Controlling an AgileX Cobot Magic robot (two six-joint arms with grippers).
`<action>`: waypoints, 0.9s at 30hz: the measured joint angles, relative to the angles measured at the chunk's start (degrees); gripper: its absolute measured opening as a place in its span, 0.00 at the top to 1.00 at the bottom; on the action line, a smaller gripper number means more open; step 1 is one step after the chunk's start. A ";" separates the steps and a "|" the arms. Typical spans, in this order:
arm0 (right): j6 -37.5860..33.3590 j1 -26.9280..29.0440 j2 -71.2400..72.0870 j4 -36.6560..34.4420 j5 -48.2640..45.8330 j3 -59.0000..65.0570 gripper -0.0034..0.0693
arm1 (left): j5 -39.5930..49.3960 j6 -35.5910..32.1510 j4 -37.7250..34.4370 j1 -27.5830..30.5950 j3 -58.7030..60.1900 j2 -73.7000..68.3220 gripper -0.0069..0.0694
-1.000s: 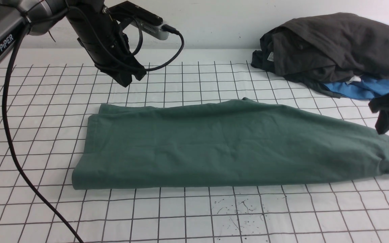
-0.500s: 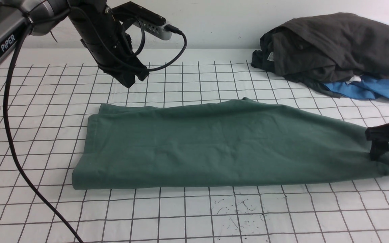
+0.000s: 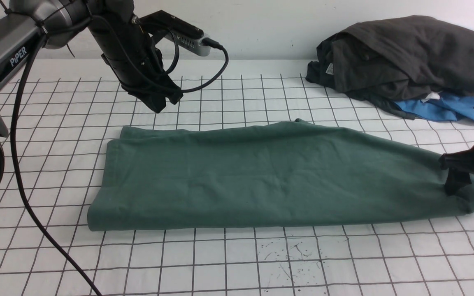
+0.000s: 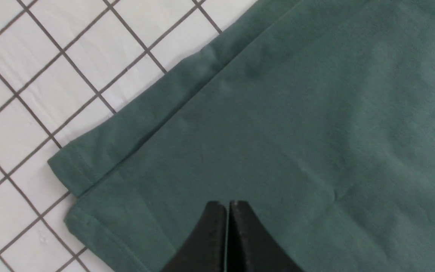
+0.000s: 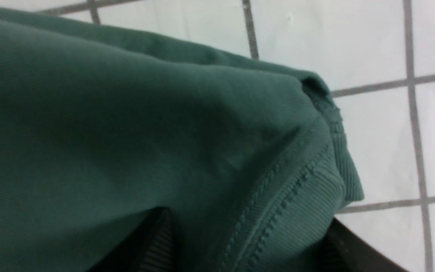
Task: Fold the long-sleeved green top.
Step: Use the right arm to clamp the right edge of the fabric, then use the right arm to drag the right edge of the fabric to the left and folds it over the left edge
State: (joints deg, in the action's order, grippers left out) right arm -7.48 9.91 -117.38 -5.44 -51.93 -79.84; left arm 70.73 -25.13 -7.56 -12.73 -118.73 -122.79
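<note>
Although the green long-sleeved top [image 3: 261,176] already lies as one long flat band across the middle of the desk [image 3: 228,263], running from left to right, the folding looks only partly done. No sleeve sticks out from the band. In the left wrist view two layers show stacked at its left end, one hemmed edge peeking out beside the other, so I judge that the lengthwise folds are made. What seems left is to bring the band's ends together crosswise into a compact packet.

The right hand [image 3: 457,181] sits low on the cloth at the right end of the band. In the right wrist view its fingers [image 5: 157,245] stand apart with the top's ribbed edge [image 5: 308,211] between them, one pad on the fabric and the other beyond the rib. Whether they are pinching the cloth or merely straddling it I cannot tell.

The left hand [image 3: 156,102] is clenched with nothing in it. It hangs in the air over the band's far left corner, clear of the fabric.

A heap of dark grey garments [image 3: 405,53], with a bright blue garment [image 3: 438,109] under it, lies at the far right of the desk, apart from the top.
</note>
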 joint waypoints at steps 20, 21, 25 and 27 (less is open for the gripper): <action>-2.28 -4.82 12.34 8.52 -16.00 -16.47 0.90 | 0.21 0.00 11.42 0.05 0.00 13.17 0.92; -2.53 -6.43 12.89 8.25 -16.48 -17.89 0.90 | 0.29 0.41 11.73 0.05 0.00 14.62 0.92; -3.66 -17.38 13.52 6.12 -18.14 -25.39 0.90 | 1.11 1.71 12.22 0.05 0.00 22.05 0.92; -3.84 -23.64 12.73 5.10 -18.14 -28.81 0.90 | 1.23 2.18 12.22 0.05 0.00 25.62 0.92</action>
State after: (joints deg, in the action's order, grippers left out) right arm -11.32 -13.73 -104.65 -0.33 -70.07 -108.65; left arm 71.95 -22.95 4.66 -12.68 -118.73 -97.18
